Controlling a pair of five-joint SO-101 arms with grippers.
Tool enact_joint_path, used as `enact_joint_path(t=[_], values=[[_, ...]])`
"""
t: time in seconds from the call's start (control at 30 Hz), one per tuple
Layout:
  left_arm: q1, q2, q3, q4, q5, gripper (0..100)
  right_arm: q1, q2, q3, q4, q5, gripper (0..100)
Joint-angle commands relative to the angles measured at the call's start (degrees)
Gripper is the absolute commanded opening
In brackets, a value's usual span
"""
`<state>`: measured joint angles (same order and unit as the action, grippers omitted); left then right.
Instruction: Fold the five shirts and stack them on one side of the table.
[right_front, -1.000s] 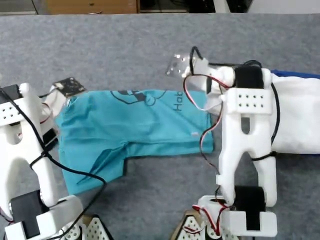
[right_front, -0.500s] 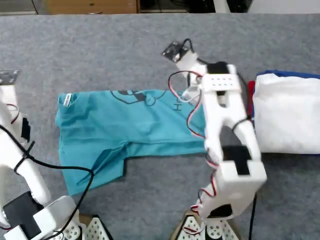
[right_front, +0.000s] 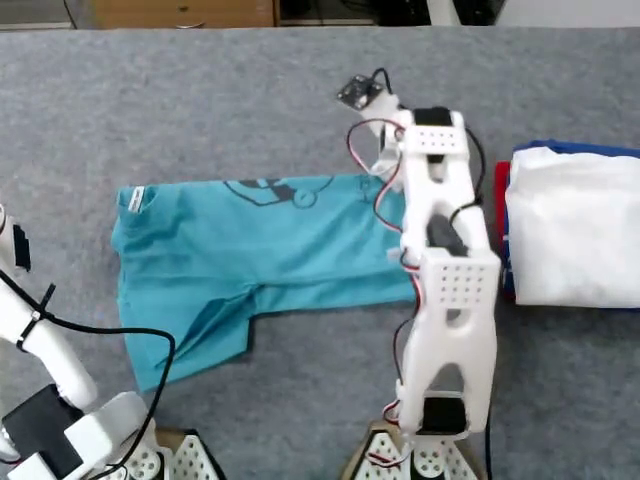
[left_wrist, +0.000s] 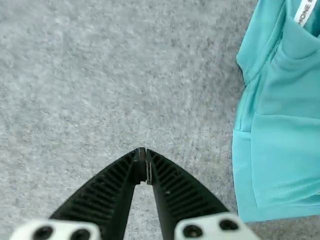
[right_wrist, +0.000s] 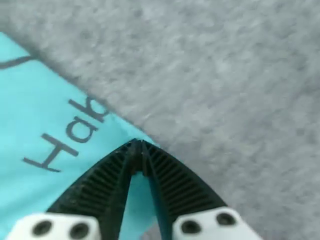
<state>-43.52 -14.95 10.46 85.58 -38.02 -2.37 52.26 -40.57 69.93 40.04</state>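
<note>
Teal shirt (right_front: 270, 250) runs left-right. Right gripper (right_wrist: 136, 145), tips closed, sits right at its hem edge, while left gripper (left_wrist: 142, 152) (closed too) is off the collar end.

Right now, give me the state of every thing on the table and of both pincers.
teal shirt: partly folded, lying flat, one sleeve sticking out.
stack of folded shirts: neat, white one on top.
left pincer: shut, over bare table beside the teal shirt.
right pincer: shut, tips at the teal shirt's edge.
</note>
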Motion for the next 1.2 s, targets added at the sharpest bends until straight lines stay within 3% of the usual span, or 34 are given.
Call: enact_joint_path(t=[0.0, 0.2, 0.37, 0.63, 0.9, 1.03, 1.17], values=[[-0.5, -0.9, -3.2, -0.2, 0.4, 2, 0.8, 2.2, -18.0, 10.5, 0.8, 0.3], [-0.5, -0.9, -3.2, -0.2, 0.5, 2, 0.4, 5.6, -37.4, 31.2, 0.8, 0.3], [-2.5, -0.9, -5.9, -0.2, 3.1, 2, 0.1, 2.9, -39.2, 32.5, -1.7, 0.4], [-12.9, -0.1, -12.3, -0.8, 9.1, 2, -8.9, -15.7, -11.2, 32.5, -1.9, 0.5], [-20.7, 9.7, -8.7, -11.7, 7.0, 2, -25.8, -31.8, 15.2, 32.5, -2.0, 5.1], [-23.6, 16.6, -12.4, -12.2, 3.3, 2, -34.2, -35.7, 22.0, 32.5, -2.2, 13.3], [-27.3, 22.2, -16.6, -12.1, 0.4, 2, -41.5, -36.7, 23.4, 32.4, -3.2, 14.5]])
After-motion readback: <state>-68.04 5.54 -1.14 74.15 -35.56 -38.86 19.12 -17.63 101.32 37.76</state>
